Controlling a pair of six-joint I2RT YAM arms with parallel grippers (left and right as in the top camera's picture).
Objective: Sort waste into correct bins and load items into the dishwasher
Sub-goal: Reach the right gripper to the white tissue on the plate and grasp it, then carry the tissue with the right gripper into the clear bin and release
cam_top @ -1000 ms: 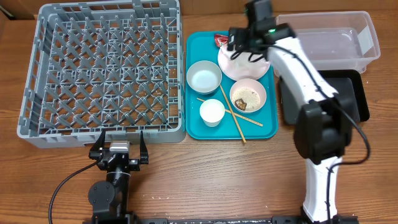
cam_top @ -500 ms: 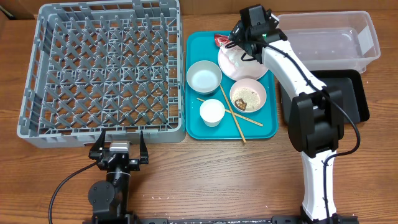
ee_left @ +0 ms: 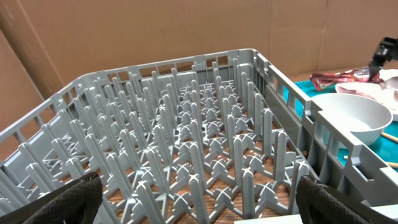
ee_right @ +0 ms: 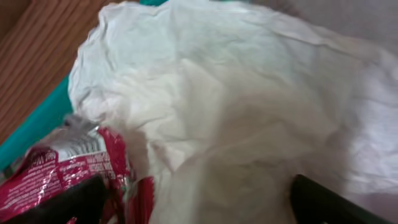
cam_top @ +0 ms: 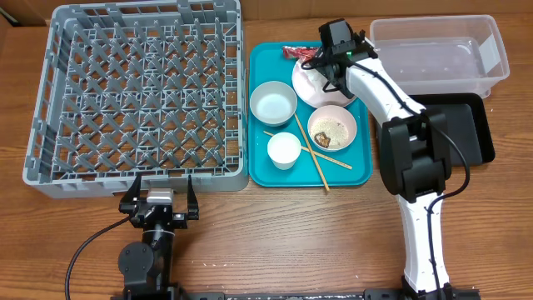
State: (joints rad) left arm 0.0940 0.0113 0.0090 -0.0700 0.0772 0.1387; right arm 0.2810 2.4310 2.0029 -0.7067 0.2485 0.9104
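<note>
Right fingers [ee_right: 323, 202] wide apart, crumpled napkin [ee_right: 217, 106] between them, red wrapper [ee_right: 56, 168] beside one.

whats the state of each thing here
dish rack, empty
clear tub, empty
napkin, crumpled on plate
wrapper, crumpled beside napkin
rice bowl, upright, dirty
other bowl, upright, empty
cup, upright, empty
chopsticks, crossed on teal tray
left gripper, open
right gripper, open around napkin

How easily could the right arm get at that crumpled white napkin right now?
Probably yes. The right gripper is down at the napkin, jaws wide open around it. The red wrapper lies beside one finger, so it might get caught too.
</note>
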